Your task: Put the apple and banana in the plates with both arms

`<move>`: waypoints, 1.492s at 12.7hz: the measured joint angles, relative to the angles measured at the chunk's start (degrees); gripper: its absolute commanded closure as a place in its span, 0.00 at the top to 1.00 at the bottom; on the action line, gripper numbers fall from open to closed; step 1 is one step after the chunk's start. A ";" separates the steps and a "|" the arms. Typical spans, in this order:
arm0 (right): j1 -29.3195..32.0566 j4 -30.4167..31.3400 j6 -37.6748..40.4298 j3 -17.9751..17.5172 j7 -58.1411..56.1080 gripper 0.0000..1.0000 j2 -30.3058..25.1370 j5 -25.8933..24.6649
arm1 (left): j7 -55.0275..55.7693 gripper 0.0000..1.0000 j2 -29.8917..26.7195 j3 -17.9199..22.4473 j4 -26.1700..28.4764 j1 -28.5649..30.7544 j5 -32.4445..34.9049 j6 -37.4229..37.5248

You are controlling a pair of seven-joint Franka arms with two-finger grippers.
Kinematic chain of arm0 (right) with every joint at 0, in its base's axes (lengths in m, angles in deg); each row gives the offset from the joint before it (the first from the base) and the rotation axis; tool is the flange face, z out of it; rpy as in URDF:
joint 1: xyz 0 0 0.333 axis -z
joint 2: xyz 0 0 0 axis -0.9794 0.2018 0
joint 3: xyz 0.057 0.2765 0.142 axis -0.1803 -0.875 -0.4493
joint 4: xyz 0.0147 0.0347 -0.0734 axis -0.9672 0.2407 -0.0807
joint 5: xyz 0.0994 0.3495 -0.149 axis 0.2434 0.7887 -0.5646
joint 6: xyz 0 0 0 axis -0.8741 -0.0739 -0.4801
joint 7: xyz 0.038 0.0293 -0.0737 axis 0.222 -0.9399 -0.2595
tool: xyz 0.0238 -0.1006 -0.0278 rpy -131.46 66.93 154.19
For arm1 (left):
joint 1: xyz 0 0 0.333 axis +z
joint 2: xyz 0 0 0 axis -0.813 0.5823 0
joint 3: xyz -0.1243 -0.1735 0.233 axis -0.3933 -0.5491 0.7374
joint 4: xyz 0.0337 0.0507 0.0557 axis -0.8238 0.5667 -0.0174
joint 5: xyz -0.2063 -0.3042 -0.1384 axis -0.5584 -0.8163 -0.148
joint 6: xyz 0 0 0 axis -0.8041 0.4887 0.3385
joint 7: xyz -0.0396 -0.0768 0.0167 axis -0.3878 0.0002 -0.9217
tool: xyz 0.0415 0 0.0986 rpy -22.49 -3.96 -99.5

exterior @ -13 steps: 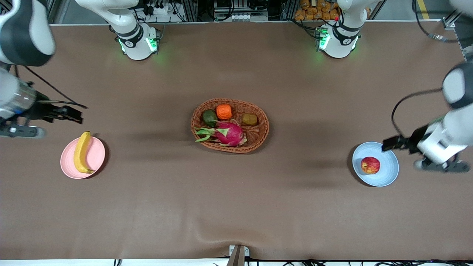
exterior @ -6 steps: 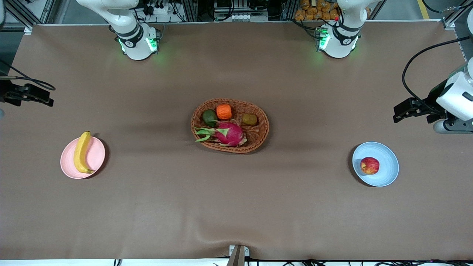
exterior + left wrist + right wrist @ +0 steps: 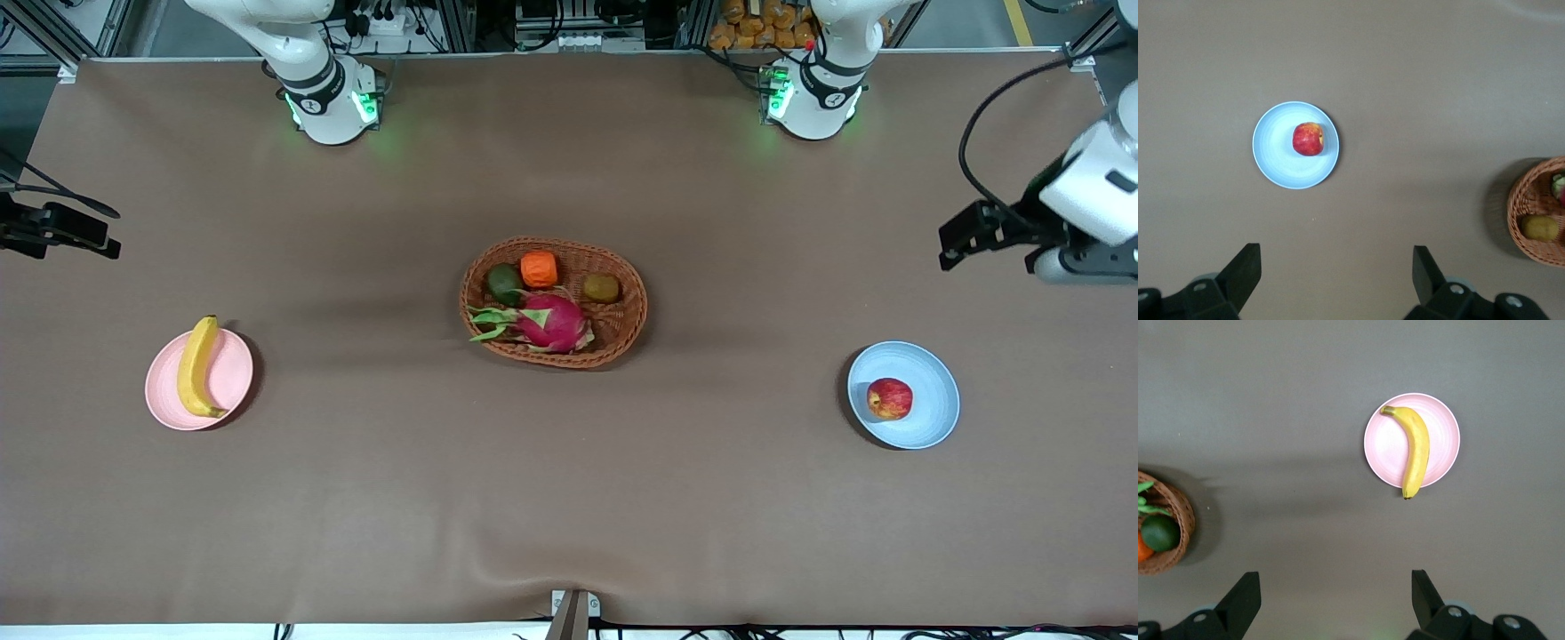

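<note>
Banana [image 3: 196, 365]: on pink plate [image 3: 233, 384], frame lower left.
Apple [image 3: 890, 397]: on blue plate [image 3: 933, 396], lower right.
Left gripper [image 3: 1335, 270]: wide, empty, above counter [image 3: 569, 498], right edge.
Right gripper [image 3: 1333, 595]: wide, empty, left edge.

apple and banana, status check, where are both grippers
Left gripper open, empty, up over the table's left-arm end. Right gripper open, empty, over the right-arm end. Apple on blue plate, banana on pink plate. Nothing in the way.
</note>
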 measured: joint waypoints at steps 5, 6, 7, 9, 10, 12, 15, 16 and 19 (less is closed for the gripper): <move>-1.88 0.12 -1.50 -0.04 2.32 1.00 -0.23 -0.23 | 0.86 1.00 -2.35 17.12 0.19 -16.25 -1.64 3.74; -1.73 0.18 -2.19 0.11 2.32 1.00 -0.23 -0.29 | 0.87 1.00 -2.79 19.69 0.53 -18.47 -1.72 4.13; -1.44 0.19 -2.56 0.23 2.32 1.00 -0.24 -0.31 | 0.87 1.00 -3.37 22.97 1.05 -21.34 -1.74 4.31; -1.06 0.19 -2.65 0.47 2.32 1.00 -0.25 -0.31 | 0.87 1.00 -4.55 27.06 1.98 -24.80 -1.77 5.20; -0.90 0.19 -2.64 0.59 2.32 1.00 -0.27 -0.33 | 0.87 1.00 -5.10 27.56 2.47 -25.10 -1.78 5.52; -0.09 0.18 -2.98 0.72 2.33 1.00 -0.45 -0.33 | 0.87 1.00 -6.11 27.71 3.57 -25.07 -1.78 5.83; 0.14 0.19 -3.10 0.47 2.37 1.00 -0.58 -0.33 | 0.82 1.00 -8.30 27.64 6.52 -24.46 -1.78 5.94; 0.08 0.20 -3.10 0.33 2.41 1.00 -0.58 -0.33 | 0.58 1.00 -8.83 27.43 7.13 -24.12 -1.78 5.94; 0.07 0.23 -3.11 0.17 2.44 1.00 -0.58 -0.33 | -0.11 1.00 -9.14 26.41 7.48 -23.21 -1.78 5.94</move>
